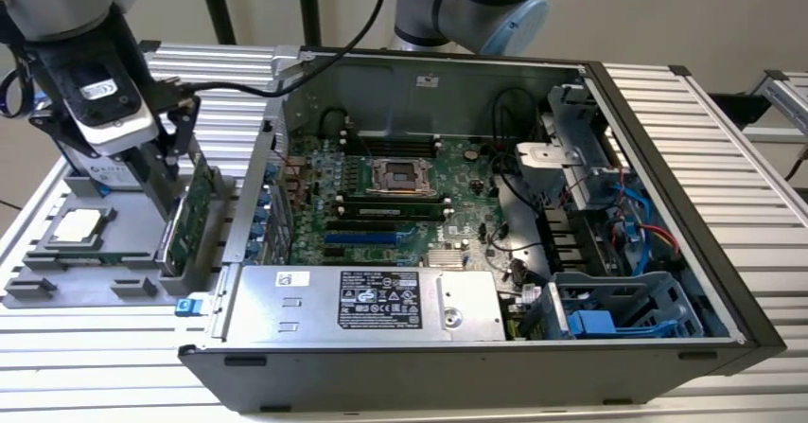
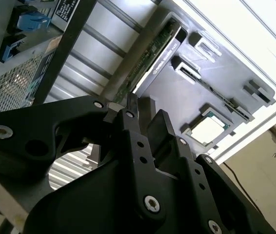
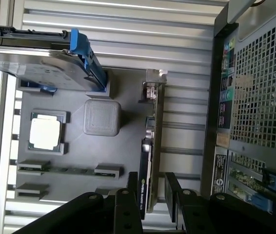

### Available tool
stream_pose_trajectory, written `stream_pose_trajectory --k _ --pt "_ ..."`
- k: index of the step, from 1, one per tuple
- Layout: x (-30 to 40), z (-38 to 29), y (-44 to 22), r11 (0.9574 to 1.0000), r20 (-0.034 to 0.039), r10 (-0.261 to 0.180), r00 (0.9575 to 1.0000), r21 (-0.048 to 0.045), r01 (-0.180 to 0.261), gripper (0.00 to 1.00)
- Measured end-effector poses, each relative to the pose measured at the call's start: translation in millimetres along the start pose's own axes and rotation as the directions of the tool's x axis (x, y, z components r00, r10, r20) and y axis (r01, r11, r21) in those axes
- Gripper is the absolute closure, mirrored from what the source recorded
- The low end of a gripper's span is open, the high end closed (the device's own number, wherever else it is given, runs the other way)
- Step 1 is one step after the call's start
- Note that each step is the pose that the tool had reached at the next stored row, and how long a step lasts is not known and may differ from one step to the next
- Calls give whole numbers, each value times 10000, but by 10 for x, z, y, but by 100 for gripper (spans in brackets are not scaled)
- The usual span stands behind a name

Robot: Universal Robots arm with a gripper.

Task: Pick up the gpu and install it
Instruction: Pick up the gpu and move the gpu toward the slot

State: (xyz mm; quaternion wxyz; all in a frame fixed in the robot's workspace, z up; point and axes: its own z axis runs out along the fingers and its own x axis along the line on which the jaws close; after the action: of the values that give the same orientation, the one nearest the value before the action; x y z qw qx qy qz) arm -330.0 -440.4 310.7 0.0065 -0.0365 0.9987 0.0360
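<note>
While the claw hangs over the grey tray, you have the graphics card standing on edge in a slot of that tray. In the exterior view the card sits at nine o'clock from the open computer case, just beside its outer wall. It is not seated in the case.

In the first wrist view the claw straddles one end of the card. One of its fingers lies close against one face. The other stands off the opposite face with a thin gap showing. Record the jaws as narrow and not clamped. The second wrist view shows the claw at the same end of the card.

A square silver chip lies flat in its own pocket of the tray, at nine o'clock from the card and apart from it. A hard drive with blue clips also rests on the tray, well apart from the claw. The main board lies on the floor of the case, at three o'clock from the card.
</note>
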Motion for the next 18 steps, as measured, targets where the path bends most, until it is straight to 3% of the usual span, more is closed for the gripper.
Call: stream_pose_trajectory --k 18 --pt "1 83 -6 9999 -21 -115 9999 -4 115 0"
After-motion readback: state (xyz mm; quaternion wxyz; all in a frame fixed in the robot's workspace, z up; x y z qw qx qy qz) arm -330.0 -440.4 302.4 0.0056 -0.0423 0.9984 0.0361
